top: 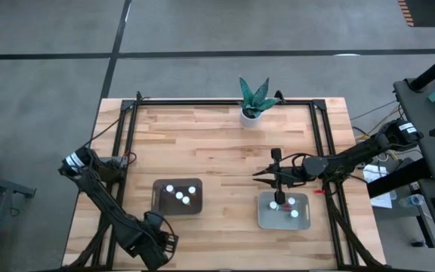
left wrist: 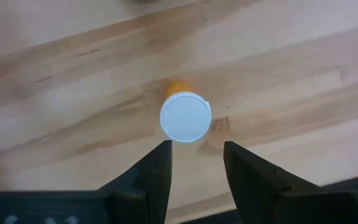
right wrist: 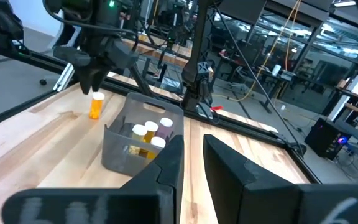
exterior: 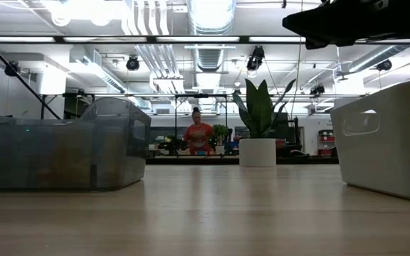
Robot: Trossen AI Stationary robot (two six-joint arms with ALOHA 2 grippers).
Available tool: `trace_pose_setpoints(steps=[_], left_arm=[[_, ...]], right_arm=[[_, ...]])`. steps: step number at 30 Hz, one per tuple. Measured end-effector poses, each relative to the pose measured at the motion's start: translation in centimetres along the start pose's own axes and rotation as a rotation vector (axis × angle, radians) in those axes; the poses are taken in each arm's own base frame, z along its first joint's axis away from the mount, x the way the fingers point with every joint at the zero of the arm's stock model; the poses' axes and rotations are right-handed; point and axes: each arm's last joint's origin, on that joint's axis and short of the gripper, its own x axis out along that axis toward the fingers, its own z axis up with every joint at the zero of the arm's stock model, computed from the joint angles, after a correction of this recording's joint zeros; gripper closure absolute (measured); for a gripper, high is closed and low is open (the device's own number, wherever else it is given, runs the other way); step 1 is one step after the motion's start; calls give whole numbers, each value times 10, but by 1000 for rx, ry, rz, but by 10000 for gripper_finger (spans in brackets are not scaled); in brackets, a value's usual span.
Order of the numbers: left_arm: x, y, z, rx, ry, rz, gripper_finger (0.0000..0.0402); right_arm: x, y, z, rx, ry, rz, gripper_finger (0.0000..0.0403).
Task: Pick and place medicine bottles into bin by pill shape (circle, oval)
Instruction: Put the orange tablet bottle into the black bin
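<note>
Nearest, at the desk's (top: 225, 151) near-left edge, the left end effector (left wrist: 196, 163) hangs over a lone medicine bottle (left wrist: 186, 116) standing upright on the wood, its fingers parted about a cap's width and holding nothing. Just beyond it sits the dark translucent bin (top: 177, 196), with four white-capped bottles (top: 183, 196) upright inside; the right wrist view also shows yellow and purple bottle bodies there. To the right, about level with it, the pale grey-green bin (top: 284, 211) holds what look like three or four caps, though the arm partly covers them. The right end effector (right wrist: 188, 158) hovers over that bin's far edge, its fingers narrowly apart and empty. At the far edge stands a white pot with a green plant (top: 256, 100).
</note>
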Motion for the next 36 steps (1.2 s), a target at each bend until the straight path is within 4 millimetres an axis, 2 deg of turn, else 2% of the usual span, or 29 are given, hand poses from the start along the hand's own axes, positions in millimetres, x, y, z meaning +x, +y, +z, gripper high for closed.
trace_pose_setpoints(steps=[15, 26, 36], left_arm=[[-14, 4, 5, -4, 5, -7, 269], [-13, 5, 10, 0, -18, 21, 182], [-8, 3, 15, -15, -52, 29, 174]], right_arm=[[0, 0, 0, -1, 1, 0, 351], [0, 0, 0, -1, 1, 1, 351], [0, 0, -1, -3, 10, 4, 351]])
